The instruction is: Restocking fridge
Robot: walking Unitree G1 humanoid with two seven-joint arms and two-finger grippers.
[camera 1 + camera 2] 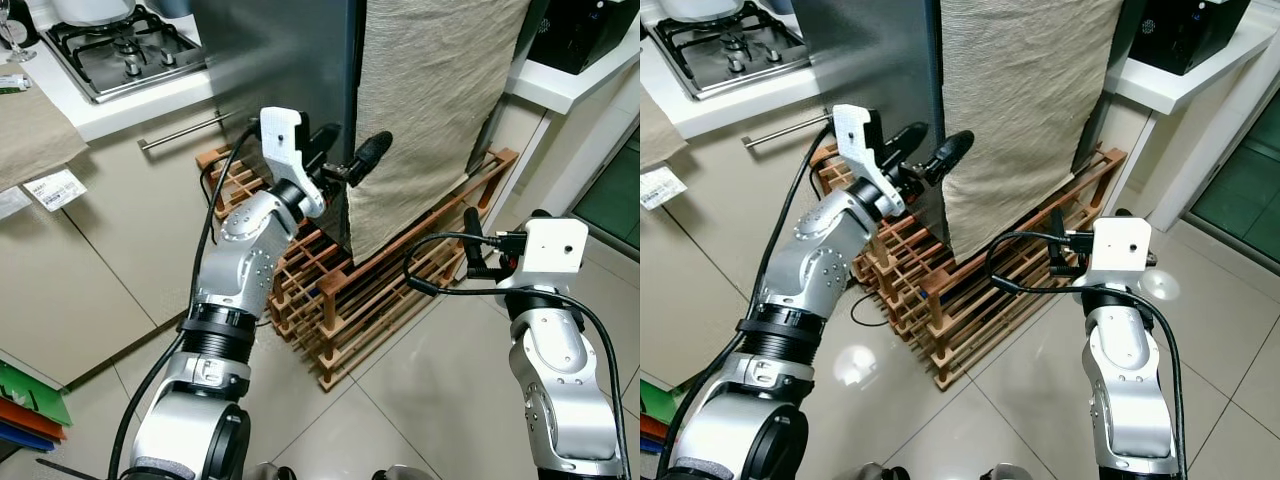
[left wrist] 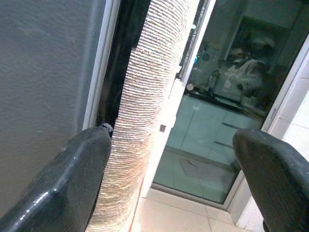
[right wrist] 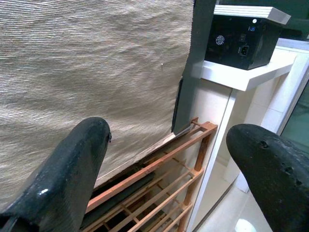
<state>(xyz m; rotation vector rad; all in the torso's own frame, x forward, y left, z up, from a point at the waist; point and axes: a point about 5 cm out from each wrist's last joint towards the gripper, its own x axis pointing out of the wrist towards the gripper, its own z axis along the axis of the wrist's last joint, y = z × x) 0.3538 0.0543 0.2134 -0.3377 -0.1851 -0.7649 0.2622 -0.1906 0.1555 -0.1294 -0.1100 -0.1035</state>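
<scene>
The fridge [image 1: 290, 60] stood tall and dark grey before the robot, its base resting on a wooden rack [image 1: 400, 290] on the tiled floor [image 1: 440, 400]. A beige cloth [image 1: 430, 100] hung down its door face, covering it almost to the rack. The door appeared closed, so restocking had not begun; the first step looked to be getting that door open.

The left gripper [image 1: 345, 160] was raised to the door's left edge, where the cloth's side met the dark seam against the grey side panel. Its fingers [image 2: 63, 183] stood wide apart, one against the grey panel and the other out in open air, with the cloth's edge between them. That placement probably served to catch the door edge and pull.

The right gripper [image 3: 169, 159] hung lower, near the rack's right end, fingers spread wide and holding nothing, pointed toward the cloth and the white tabletop [image 3: 241, 75] beyond.

Room to the right was tight: the white tabletop sat just beside the fridge. To the left, cabinet fronts and a tabletop with a hob [image 1: 120, 50] closed in.
</scene>
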